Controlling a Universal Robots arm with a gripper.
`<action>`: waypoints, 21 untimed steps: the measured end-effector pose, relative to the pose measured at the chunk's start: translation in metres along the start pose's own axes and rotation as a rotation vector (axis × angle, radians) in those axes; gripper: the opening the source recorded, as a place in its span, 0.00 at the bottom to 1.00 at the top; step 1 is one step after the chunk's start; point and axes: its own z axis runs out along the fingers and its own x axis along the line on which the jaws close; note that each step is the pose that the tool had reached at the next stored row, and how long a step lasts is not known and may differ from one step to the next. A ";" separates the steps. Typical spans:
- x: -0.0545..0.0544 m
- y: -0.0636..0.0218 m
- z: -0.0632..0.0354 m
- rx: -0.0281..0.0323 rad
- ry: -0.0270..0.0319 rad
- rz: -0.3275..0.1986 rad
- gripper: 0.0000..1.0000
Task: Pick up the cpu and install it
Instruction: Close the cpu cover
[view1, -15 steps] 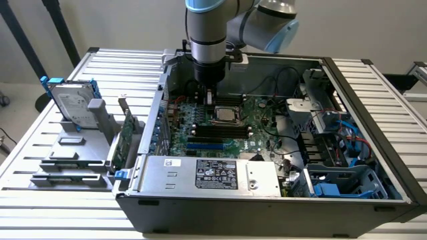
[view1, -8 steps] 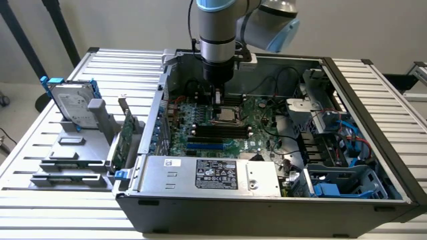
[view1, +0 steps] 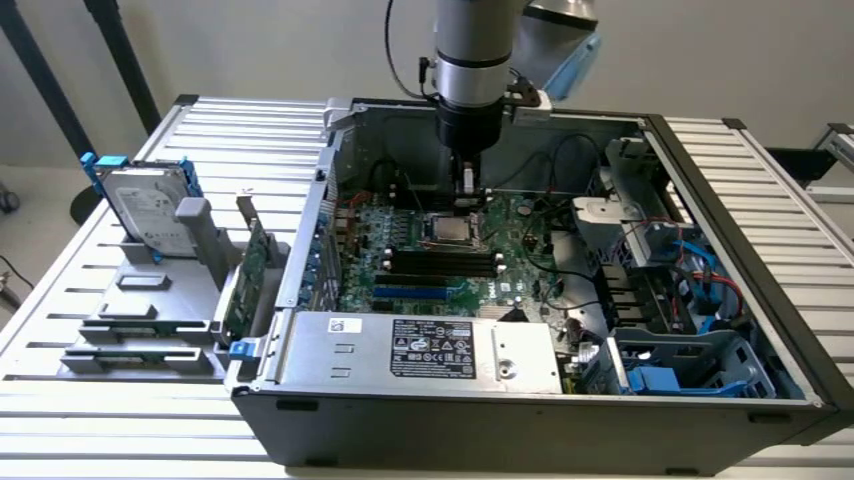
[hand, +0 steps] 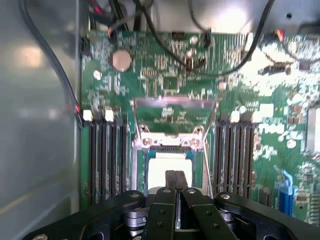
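One arm: a Universal Robots arm drops straight down into the open computer case (view1: 534, 425), its gripper (view1: 467, 192) low over the green board (view1: 527, 245).
Fingers: the two dark fingers (hand: 170, 179) are pressed together in a narrow pair, with nothing clamped between them.
Cpu: the cpu (hand: 161, 169) lies flat in the socket, a pale square directly beneath the fingertips; whether the tips touch its top cannot be told.
Socket frame: the metal frame (hand: 172, 104) stands tilted open just beyond the fingertips.
Memory slots: banks of dark slots (hand: 105, 155) run along both sides of the fingers, close to the socket.
Cables: black cables (hand: 165, 45) cross the board beyond the frame, farther from the fingers.
Coin battery: a round silver cell (hand: 121, 60) sits on the board, well beyond the fingertips and off to one side.
Hard drive: a silver drive with blue rails (view1: 144, 215) stands in a grey rack (view1: 134, 330) outside the case, well apart from the fingers, toward the exterior view's left.
Power supply: a grey labelled box (view1: 427, 345) lies along the case's near edge, well apart from the fingers.
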 end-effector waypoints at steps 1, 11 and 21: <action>0.000 0.0047 -0.0047 0.0013 0.0007 -0.001 0.11; 0.000 0.0497 -0.0229 0.0060 0.0036 -0.006 0.11; 0.000 0.0847 -0.0184 0.0067 0.0058 -0.015 0.11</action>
